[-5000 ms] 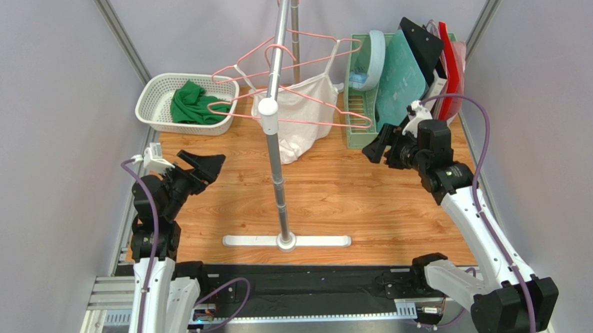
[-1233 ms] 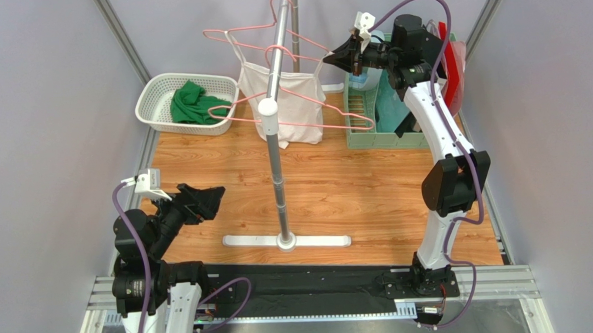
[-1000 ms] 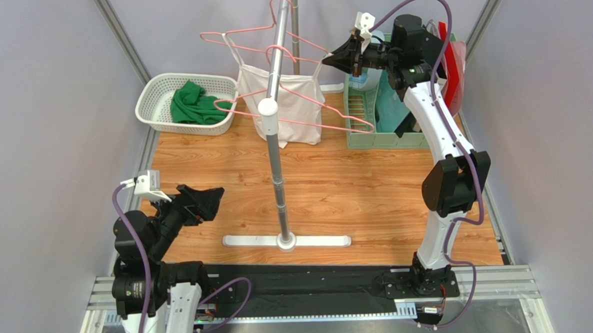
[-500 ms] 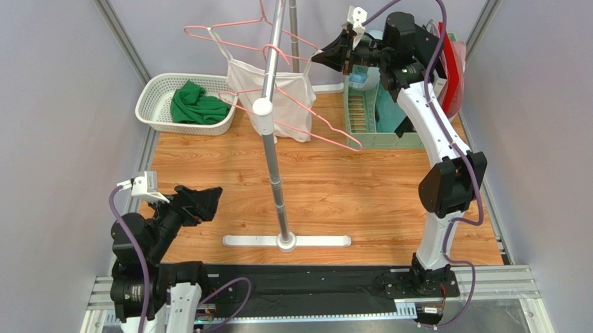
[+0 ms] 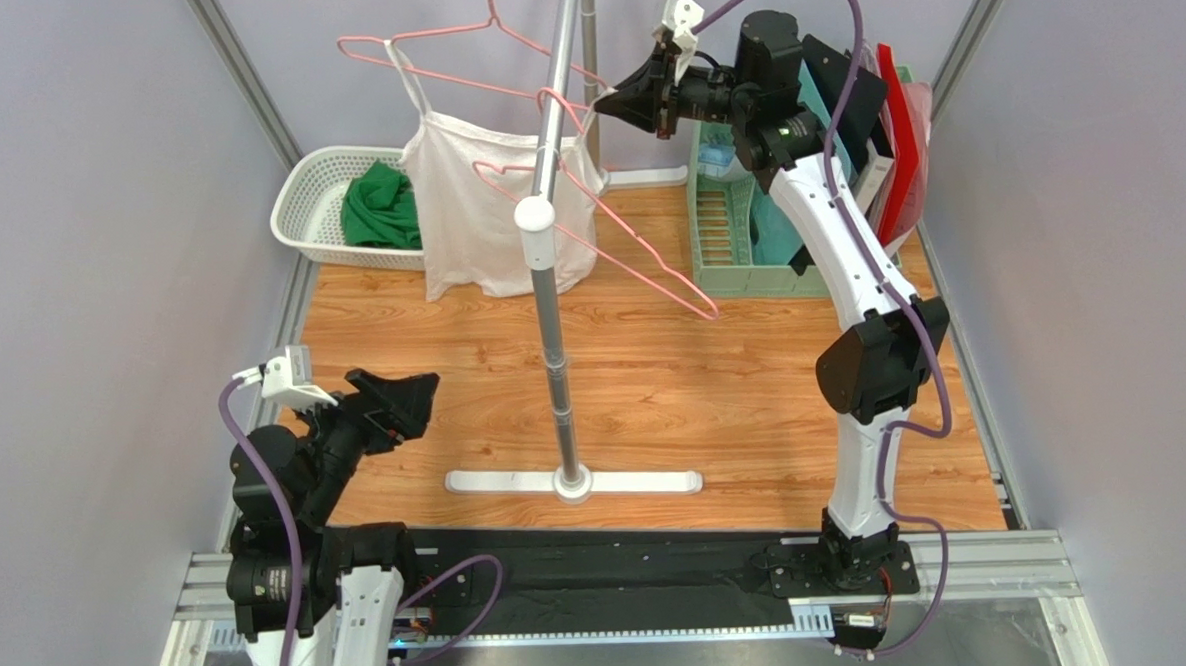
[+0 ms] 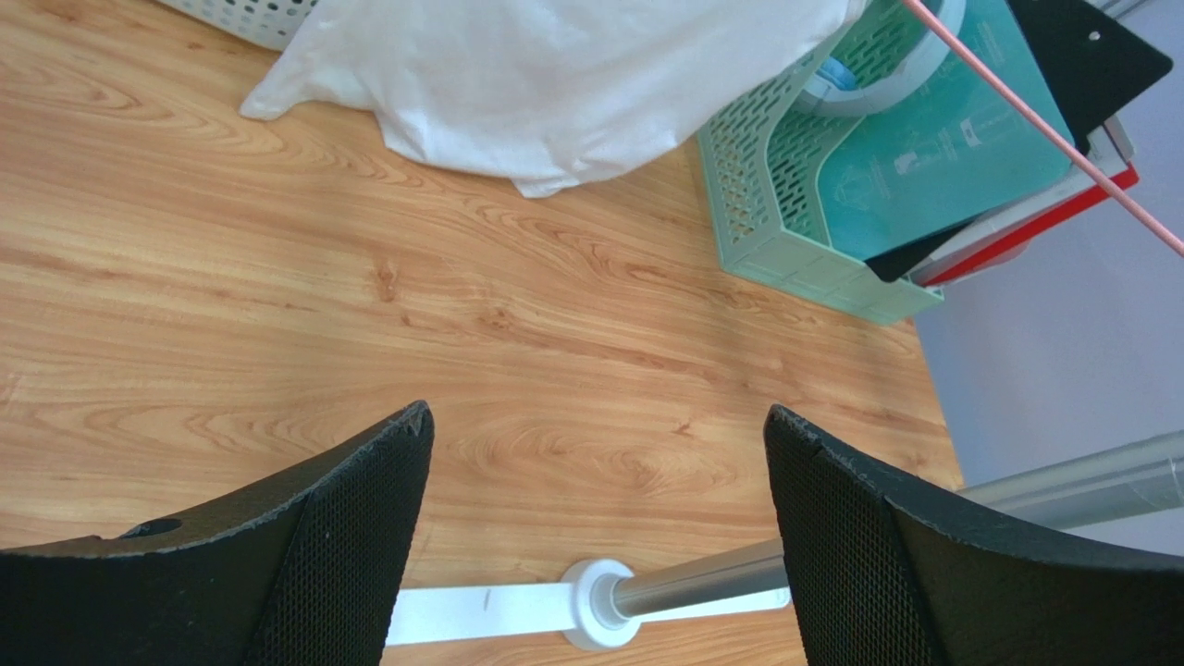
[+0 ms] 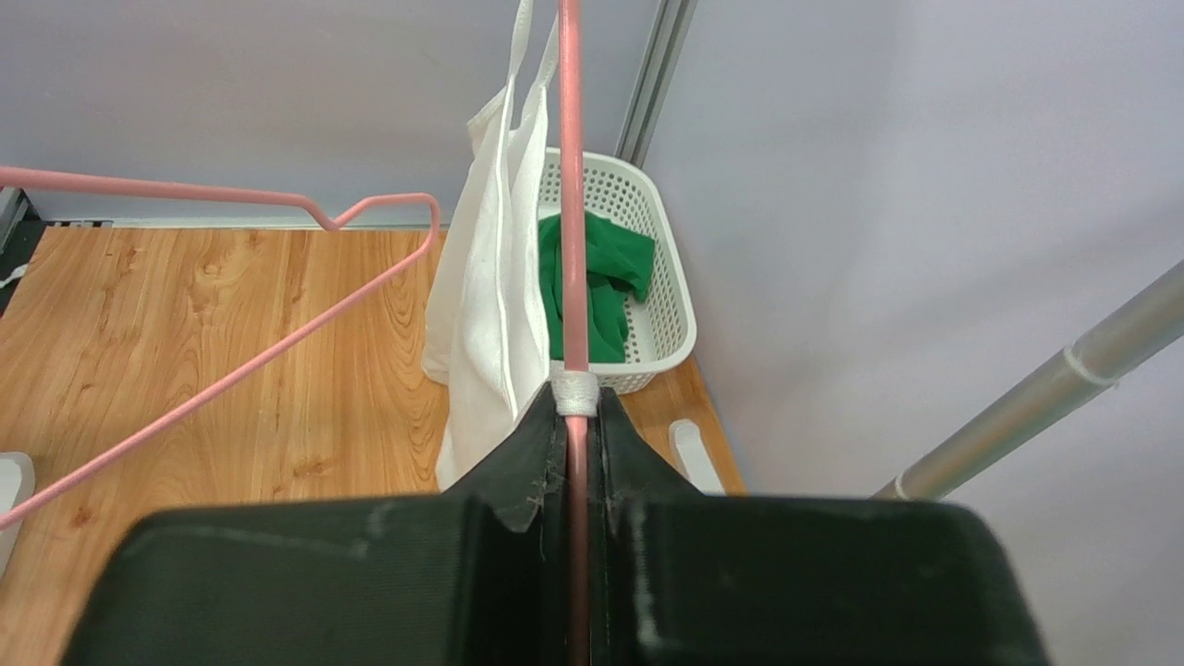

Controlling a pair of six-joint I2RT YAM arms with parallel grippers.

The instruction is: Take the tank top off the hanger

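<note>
Presently the right hand [image 7: 570,405] is raised high and its two fingers are pressed together on the thin pink wire of the hanger [image 7: 567,167], with no gap visible beside the wire in the wrist view. The tank top [image 5: 476,203] is on that hanger, hanging straight ahead of the fingertips and dropping below them, its straps looped over the wire and its hem clear of the bench [image 5: 708,403]. Whether the hook is seated on the rail [image 5: 560,64] cannot be told from these views. The left hand [image 5: 401,402] is low, with its fingers wide apart and nothing between them; the garment is well ahead of it and above it. A white basket [image 5: 301,188] holding a green cloth [image 5: 377,208] lies beyond the garment from the right hand. In my judgement the tank top is light, thin and limp: it will drape and bunch, offer no resistance, and snag only where the narrow straps sit over the hanger's shoulders. The wire is stiff, smooth and slender, so it may swivel in the grip. The soundest hold is a pinch on a strap close to the wire, or on the body fabric just below it, drawn off the hanger's end
</note>
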